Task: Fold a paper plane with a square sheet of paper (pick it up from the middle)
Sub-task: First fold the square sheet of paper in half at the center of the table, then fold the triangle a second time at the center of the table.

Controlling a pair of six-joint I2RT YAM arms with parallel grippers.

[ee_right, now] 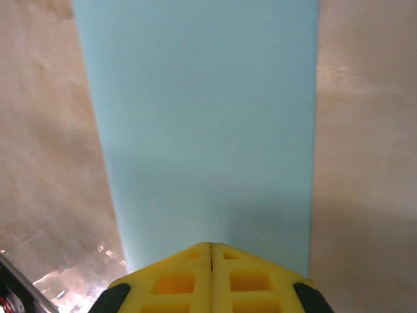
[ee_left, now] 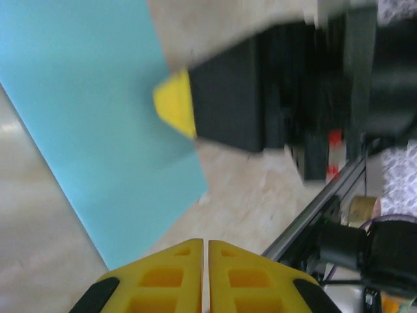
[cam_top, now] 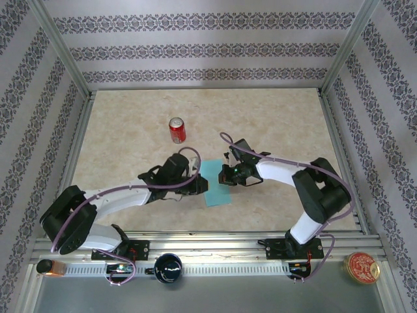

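Your left gripper [ee_left: 207,242] is clenched and empty, with the paper [ee_left: 85,98] flat on the table [cam_top: 273,130] just ahead of its tips. The right gripper [ee_right: 211,245], also clenched, sits at the paper's opposite edge, blocking the left's path forward. The can [cam_top: 176,130] stands well beyond both.
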